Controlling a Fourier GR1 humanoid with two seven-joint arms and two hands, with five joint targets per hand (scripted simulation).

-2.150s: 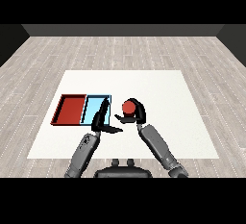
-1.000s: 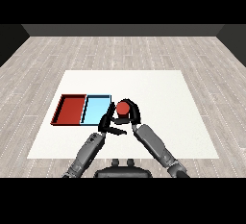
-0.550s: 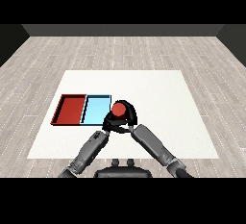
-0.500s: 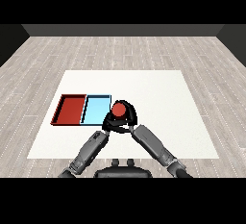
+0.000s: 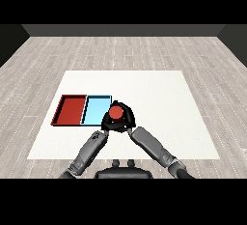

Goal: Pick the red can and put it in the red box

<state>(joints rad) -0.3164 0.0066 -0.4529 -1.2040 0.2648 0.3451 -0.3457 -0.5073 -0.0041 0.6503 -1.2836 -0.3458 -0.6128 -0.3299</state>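
Curling its black fingers round the small red cylindrical can [image 5: 116,113], the right hand [image 5: 126,120] holds it just beside the near right corner of the shallow light blue tray [image 5: 95,111]. That placing suits a carry leftward, since the shallow red tray [image 5: 71,109] lies beyond the blue one. Whether the left hand [image 5: 106,125], pressed close against the can, is open or closed, I cannot tell.

- The red can [image 5: 116,113] shows only its top; both black hands cover its sides.
- The left hand [image 5: 106,125] and right hand [image 5: 128,119] merge into one dark mass, so their fingers cannot be told apart.
- The light blue tray [image 5: 95,110] has its near right corner hidden behind the hands.
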